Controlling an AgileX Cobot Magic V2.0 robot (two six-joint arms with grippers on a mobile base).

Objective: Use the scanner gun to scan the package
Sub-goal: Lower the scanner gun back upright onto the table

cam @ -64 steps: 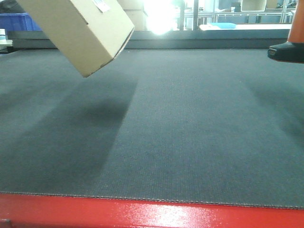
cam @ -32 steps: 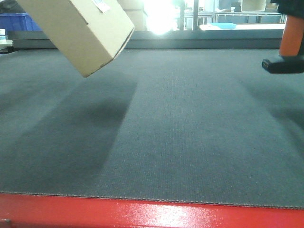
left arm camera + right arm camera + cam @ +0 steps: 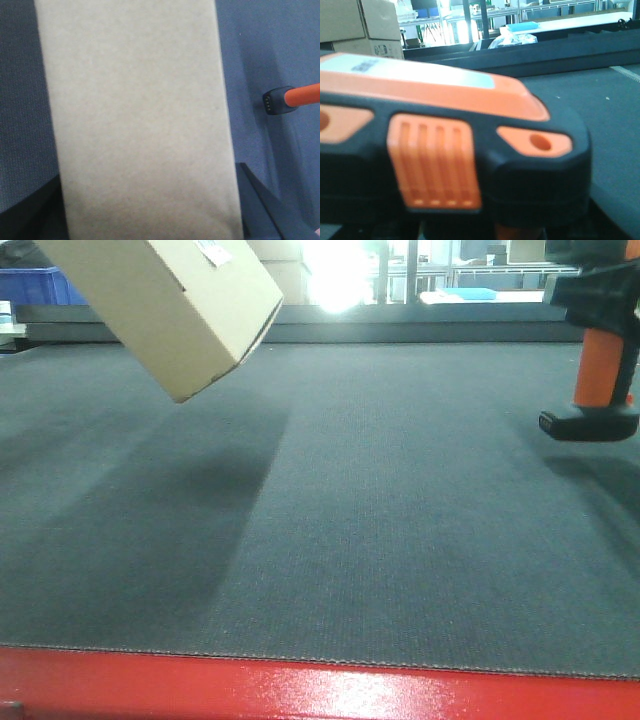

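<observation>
The package (image 3: pixel 170 310), a plain tan cardboard box with a small white label (image 3: pixel 212 250) on its upper face, hangs tilted above the grey mat at the upper left. In the left wrist view the package (image 3: pixel 135 115) fills the frame, and my left gripper (image 3: pixel 147 175) is shut on it, with dark fingers (image 3: pixel 252 200) showing at its sides. The scanner gun (image 3: pixel 598 370), with an orange handle and flat black base, hangs just above the mat at the right, held from the side by my right gripper (image 3: pixel 600 285). Up close its black and orange head (image 3: pixel 455 150) hides that gripper's fingers.
A grey mat (image 3: pixel 380 530) covers the table, with a red front edge (image 3: pixel 320 690). A blue bin (image 3: pixel 45 285) stands at the back left. Larger cardboard boxes (image 3: pixel 360 25) and shelving stand behind the table's raised back rail (image 3: pixel 400 330).
The scanner gun has come down and a little left into the front view, showing more of its handle. The package has stayed where it was.
</observation>
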